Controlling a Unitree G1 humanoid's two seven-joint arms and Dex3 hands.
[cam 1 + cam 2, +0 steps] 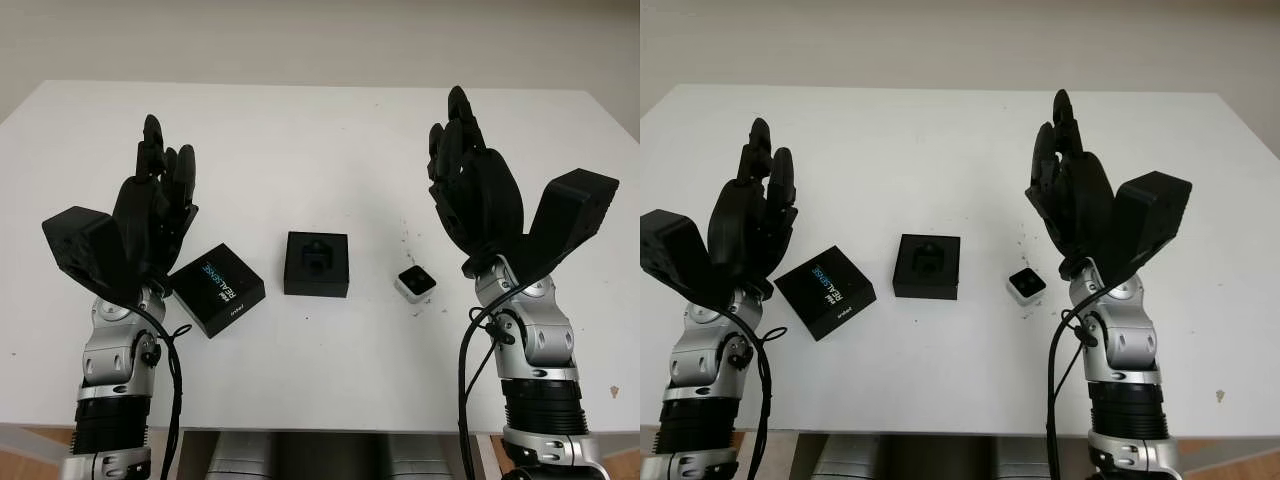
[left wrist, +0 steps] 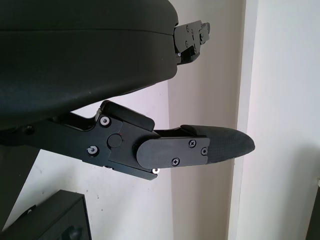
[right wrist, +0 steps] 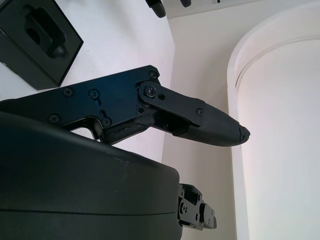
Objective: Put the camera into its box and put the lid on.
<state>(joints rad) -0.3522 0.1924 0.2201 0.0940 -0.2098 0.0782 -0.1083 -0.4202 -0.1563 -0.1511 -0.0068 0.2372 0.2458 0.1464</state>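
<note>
Camera [image 1: 415,283]: on the white table [image 1: 300,140], right of centre
Box [image 1: 316,263]: centre frame, uncovered
Lid [image 1: 217,289]: left of box
Left hand [image 1: 155,205]: left, raised, open, empty
Right hand [image 1: 475,190]: right, raised, open, empty

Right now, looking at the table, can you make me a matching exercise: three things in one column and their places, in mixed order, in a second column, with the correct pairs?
Things:
1. small white cube camera with a black face
2. open black square box with a moulded insert
3. flat black lid with blue lettering

Places:
A. in the middle, between the other two
B. nearest the raised, open left hand
C. nearest the raised, open right hand

Pairs: 1-C, 2-A, 3-B
</note>
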